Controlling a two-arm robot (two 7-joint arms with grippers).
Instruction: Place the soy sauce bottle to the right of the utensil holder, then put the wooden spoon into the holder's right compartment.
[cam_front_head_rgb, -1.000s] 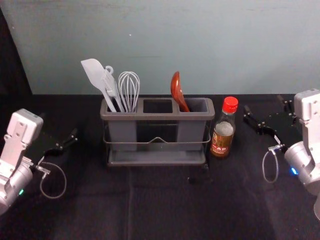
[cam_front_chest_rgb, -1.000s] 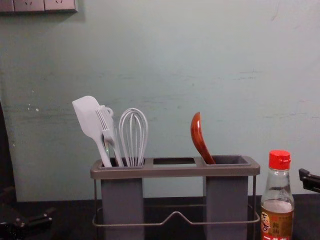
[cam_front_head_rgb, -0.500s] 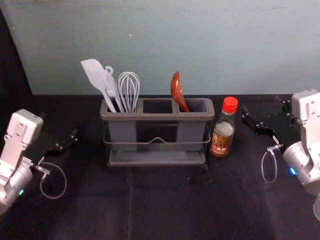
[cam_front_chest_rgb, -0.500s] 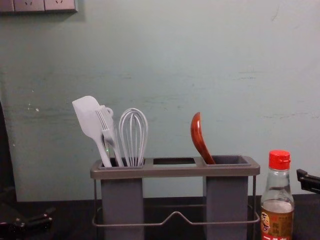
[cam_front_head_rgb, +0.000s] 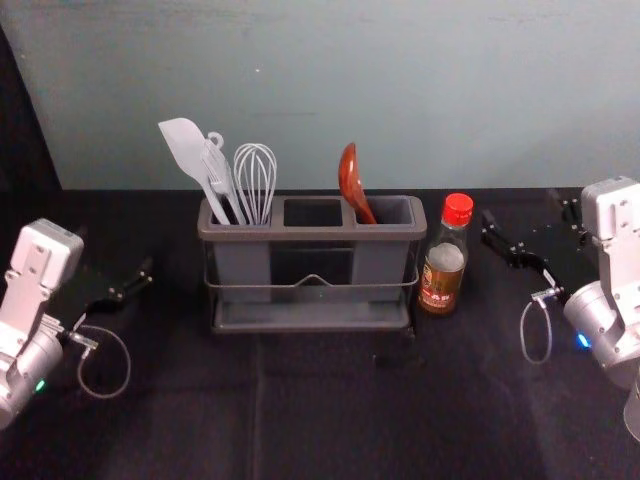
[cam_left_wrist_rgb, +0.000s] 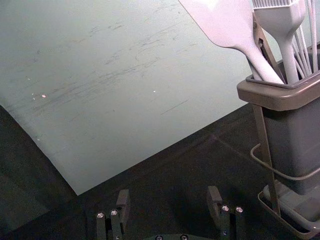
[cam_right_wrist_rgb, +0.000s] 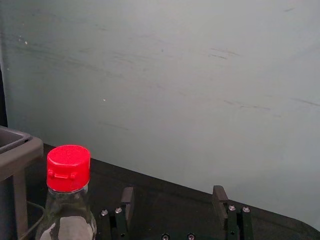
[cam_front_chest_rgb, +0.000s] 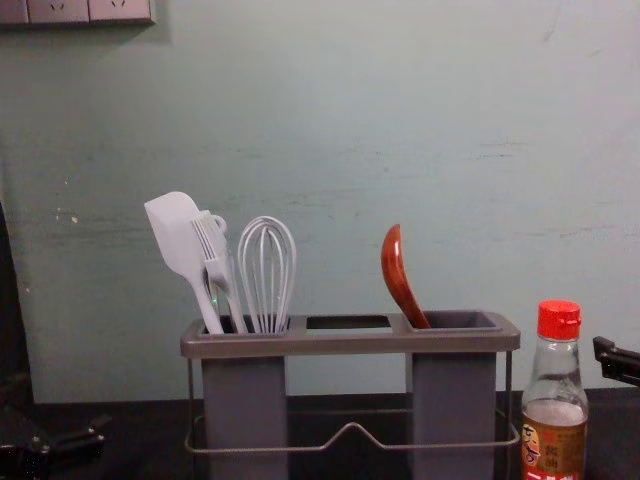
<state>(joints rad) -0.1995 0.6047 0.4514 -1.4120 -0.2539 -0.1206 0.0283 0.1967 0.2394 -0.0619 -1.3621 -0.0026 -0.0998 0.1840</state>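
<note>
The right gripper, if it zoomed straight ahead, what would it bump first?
Probably the wall. The right gripper is open and seems aimed past the soy sauce bottle, which stands off to one side, though depth is hard to judge.

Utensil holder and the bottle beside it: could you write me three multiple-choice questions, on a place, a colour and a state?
1. Which compartment of the utensil holder has the wooden spoon?
A) left
B) middle
C) right

2. What colour is the soy sauce bottle's cap?
A) red
B) blue
C) white

3. How are the left gripper, off the holder's left end, and the right gripper, to the bottle's right?
A) both shut
B) both open, empty
C) one holding the bottle

Key:
1 C: the spoon leans there in the head view.
2 A: its red shows clearly.
3 B: the wrist views show jaws apart, nothing between.
</note>
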